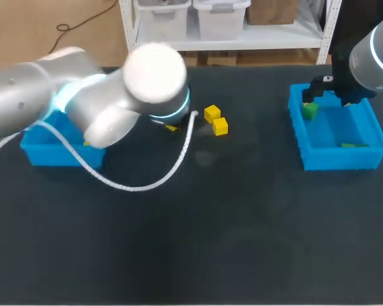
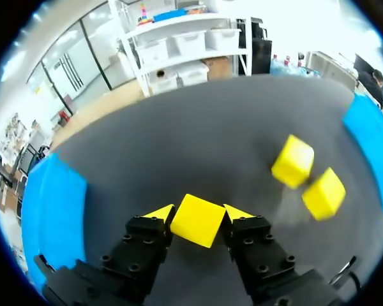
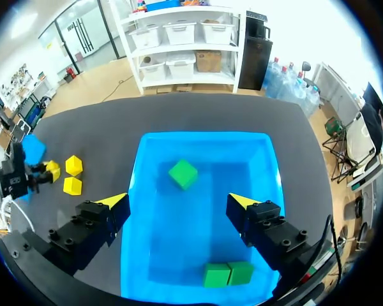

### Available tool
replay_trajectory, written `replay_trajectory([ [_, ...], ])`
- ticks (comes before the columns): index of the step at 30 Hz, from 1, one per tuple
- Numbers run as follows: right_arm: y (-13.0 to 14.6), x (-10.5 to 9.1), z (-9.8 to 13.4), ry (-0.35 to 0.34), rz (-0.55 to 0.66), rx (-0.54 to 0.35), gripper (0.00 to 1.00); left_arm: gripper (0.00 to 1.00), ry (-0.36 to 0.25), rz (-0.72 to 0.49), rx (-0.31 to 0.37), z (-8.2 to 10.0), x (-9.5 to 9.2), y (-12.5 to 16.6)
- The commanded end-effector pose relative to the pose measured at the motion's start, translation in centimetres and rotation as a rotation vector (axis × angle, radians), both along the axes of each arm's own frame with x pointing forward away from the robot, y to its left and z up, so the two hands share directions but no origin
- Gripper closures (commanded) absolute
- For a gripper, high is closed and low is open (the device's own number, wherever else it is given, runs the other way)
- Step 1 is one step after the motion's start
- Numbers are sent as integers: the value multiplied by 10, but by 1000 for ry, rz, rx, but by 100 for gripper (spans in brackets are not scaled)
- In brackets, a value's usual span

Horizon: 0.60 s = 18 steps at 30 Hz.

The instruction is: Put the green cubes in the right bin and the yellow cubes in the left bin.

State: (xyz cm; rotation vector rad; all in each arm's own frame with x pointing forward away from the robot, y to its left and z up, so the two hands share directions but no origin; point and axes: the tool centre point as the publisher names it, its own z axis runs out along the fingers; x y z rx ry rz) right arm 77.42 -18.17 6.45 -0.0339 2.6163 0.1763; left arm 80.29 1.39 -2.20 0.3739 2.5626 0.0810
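A yellow cube (image 2: 198, 223) is pinched from two sides by the fingers of the left gripper (image 2: 198, 213). It is held low, well apart from the right bin (image 1: 335, 159). Two loose yellow cubes (image 2: 293, 160) are left on the tabletop (image 1: 242, 223), nearer to the right bin than the held one. The left bin (image 1: 51, 153) is farthest from the right bin.

Three green cubes (image 3: 182, 173) are seen inside the right bin. The right gripper (image 3: 177, 201) is held over that bin with its fingers spread wide and nothing between them.

The green part looks done. The step in hand seems to be the moving of a yellow cube. Next, the cube needs to be lifted above the left bin's wall, carried over it, and let go there.
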Motion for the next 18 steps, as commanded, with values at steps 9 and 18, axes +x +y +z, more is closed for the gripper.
replay_trajectory([
  [9,0,-1,0,-4,-3,-2,0,100,-15,-92,-129,76,-79,52],
  [18,0,-1,0,-4,-3,-2,0,100,-200,-103,-160,155,-71,70],
])
